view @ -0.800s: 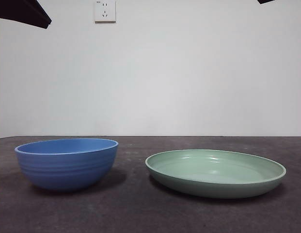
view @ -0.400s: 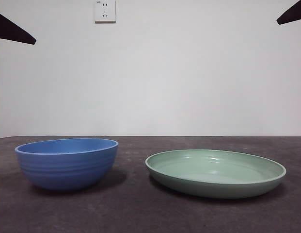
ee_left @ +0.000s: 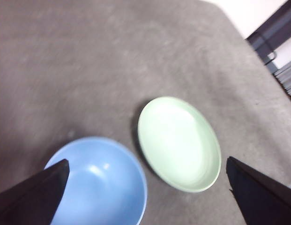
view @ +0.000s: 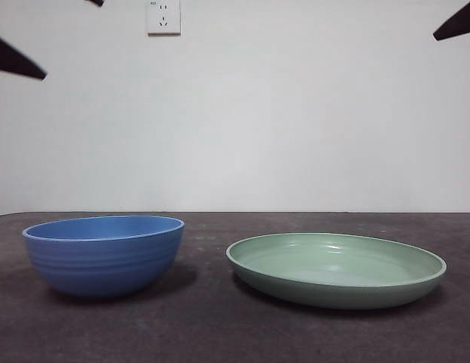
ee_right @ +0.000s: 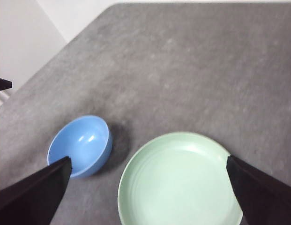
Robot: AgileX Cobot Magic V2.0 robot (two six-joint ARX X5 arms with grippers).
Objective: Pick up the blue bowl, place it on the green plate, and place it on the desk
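The blue bowl [view: 104,253] stands upright and empty on the desk [view: 212,325], left of the green plate [view: 337,268], with a small gap between them. From high above, the left wrist view shows my left gripper [ee_left: 146,161] open, its jaws spread wide over the bowl [ee_left: 100,183] and the plate [ee_left: 178,143]. My right gripper [ee_right: 148,159] is also open and high, with the plate [ee_right: 178,180] under it and the bowl [ee_right: 82,144] off to one side. Neither gripper touches anything. The front view shows the arms only as black tips at the top corners.
A white wall socket [view: 163,17] sits on the pale wall behind the desk. Dark furniture [ee_left: 276,28] stands beyond the desk's edge in the left wrist view. Bare desk [ee_right: 182,61] stretches behind the two dishes.
The black tip at the top left has shrunk and dropped a little. The one at the top right has come further into view. Bowl and plate have not moved.
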